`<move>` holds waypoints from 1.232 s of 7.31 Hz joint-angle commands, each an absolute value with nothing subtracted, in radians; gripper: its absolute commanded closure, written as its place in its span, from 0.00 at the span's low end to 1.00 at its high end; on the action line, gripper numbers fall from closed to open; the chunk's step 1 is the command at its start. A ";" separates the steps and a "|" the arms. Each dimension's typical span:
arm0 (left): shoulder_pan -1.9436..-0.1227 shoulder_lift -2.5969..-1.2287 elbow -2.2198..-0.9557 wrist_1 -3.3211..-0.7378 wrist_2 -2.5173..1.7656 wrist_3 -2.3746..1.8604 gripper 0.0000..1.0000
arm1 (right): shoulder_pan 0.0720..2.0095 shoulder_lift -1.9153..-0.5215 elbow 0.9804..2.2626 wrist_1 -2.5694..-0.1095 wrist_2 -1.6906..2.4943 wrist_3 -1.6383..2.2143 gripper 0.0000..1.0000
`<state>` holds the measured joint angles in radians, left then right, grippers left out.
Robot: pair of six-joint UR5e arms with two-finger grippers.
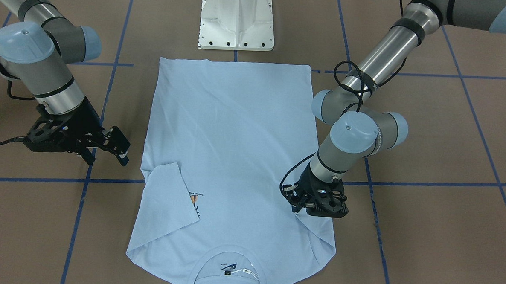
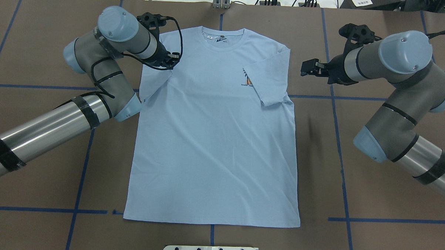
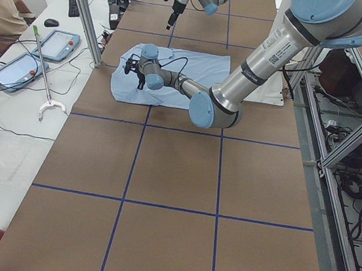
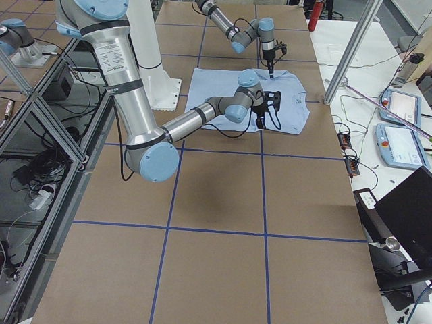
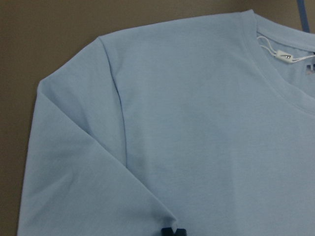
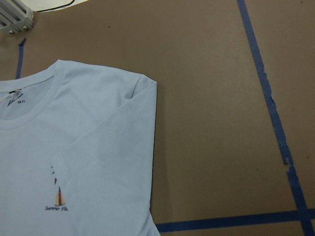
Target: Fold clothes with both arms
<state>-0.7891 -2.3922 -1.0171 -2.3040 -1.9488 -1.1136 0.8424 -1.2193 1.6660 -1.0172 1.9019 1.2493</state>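
Robotics lab, test bench.
Shown by a brown table [image 3: 163,173] gridded with blue tape [image 3: 124,199], aluminium framing [image 3: 84,11], control tablets [image 3: 55,44] and cables [image 4: 44,165] laid beside it.

Brown table [image 2: 388,238], blue tape lines [image 2: 389,221], white pedestal [image 1: 237,17]

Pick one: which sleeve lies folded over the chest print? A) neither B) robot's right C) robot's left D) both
B: the right sleeve is turned in over the T-shirt, its edge crossing the print; the left sleeve lies clear of it, with the left gripper at it.
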 commanded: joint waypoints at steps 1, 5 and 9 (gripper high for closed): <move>-0.787 -2.408 -0.988 -2.339 -1.931 -1.115 1.00 | 0.841 -1.212 1.655 -1.017 1.901 1.241 0.00; -0.762 -2.335 -1.137 -2.347 -1.939 -1.179 0.06 | 0.786 -1.171 1.649 -1.029 1.875 1.294 0.00; -0.715 -2.142 -1.463 -2.339 -2.043 -1.250 0.07 | 0.628 -1.202 1.736 -1.071 1.876 1.581 0.01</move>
